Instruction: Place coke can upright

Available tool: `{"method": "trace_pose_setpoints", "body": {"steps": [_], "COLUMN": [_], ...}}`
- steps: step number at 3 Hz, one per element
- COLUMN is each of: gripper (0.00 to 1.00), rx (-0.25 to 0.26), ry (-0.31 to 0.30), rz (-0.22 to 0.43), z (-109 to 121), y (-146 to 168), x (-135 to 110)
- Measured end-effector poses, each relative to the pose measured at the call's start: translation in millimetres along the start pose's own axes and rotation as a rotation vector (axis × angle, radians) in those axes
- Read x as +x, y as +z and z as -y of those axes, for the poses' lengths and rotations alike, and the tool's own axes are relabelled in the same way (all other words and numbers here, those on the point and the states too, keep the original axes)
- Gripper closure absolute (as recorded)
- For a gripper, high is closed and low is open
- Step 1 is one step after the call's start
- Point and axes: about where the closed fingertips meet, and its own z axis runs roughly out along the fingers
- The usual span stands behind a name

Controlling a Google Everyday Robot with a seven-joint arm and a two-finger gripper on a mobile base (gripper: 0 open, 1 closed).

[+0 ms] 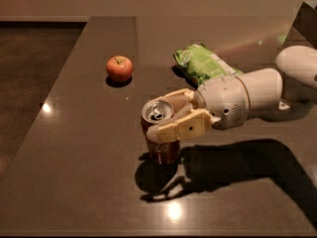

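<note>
The coke can [161, 150] is a red-orange can with a silver pull-tab top. It is held nearly upright just above the dark table [79, 172], near the middle, with its base off the surface. My gripper [158, 116] reaches in from the right and is shut on the can's upper part, one cream finger on the near side [178, 128] and one on the far side [174, 98]. The white arm [247, 100] stretches away to the right.
A red apple [119, 68] lies to the back left of the can. A green snack bag [204, 63] lies behind the arm. The table's left edge runs diagonally, with dark floor [29, 73] beyond it.
</note>
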Motion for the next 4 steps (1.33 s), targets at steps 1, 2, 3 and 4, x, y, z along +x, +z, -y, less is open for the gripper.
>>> {"method": "trace_pose_setpoints", "body": {"steps": [1,2,3,4], "gripper": [1.0,1.0,0.75,0.51], "rx": [0.025,0.028,-0.006,-0.016], "ry": [-0.023,-0.021,-0.046,-0.069], "rz": [0.07,0.116,0.171,0.189], "z": [2,7,9,11], "y": [1,3,9,12], "x": [5,13,15,16]}}
